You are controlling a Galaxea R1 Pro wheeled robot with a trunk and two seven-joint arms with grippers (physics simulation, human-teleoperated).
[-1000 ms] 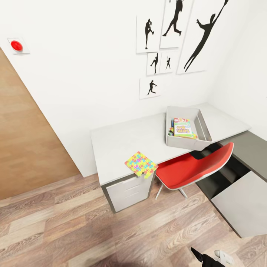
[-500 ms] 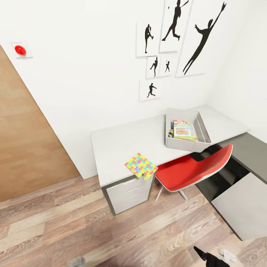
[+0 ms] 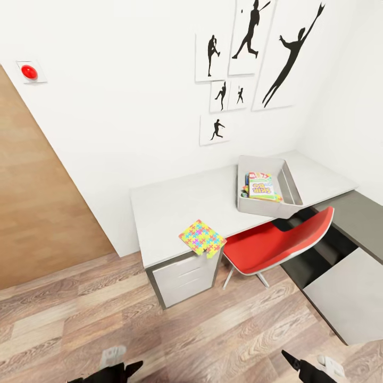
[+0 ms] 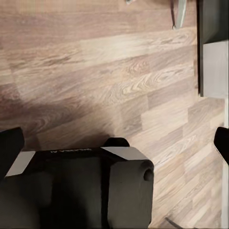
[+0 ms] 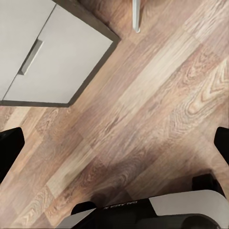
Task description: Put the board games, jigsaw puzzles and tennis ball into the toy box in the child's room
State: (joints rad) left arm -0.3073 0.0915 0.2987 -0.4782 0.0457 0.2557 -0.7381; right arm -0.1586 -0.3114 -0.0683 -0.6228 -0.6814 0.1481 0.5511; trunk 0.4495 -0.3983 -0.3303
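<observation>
Table: grey desk against the white far wall, drawer unit under its near left end.
Toy box: grey open tray on the right part of the table, near its near edge, slightly tilted toward the camera.
Board game: colourful box lying inside the toy box; other items beside it at its left are too small to identify.
Jigsaw puzzle: multicoloured flat piece on the near edge of the table, above the drawer unit, one corner overhanging the edge; well apart from the toy box.
Chair: red seat, tucked partly under the table, just right of the jigsaw puzzle.
Wall pictures: black silhouette prints above the table.
Floor: wood planks, between the robot and the table.
Left gripper: fingers wide apart, nothing between them, wood floor beyond; its dark tip at the lower left edge of the head view.
Right gripper: fingers wide apart, holding nothing, over floor near a grey cabinet.
</observation>
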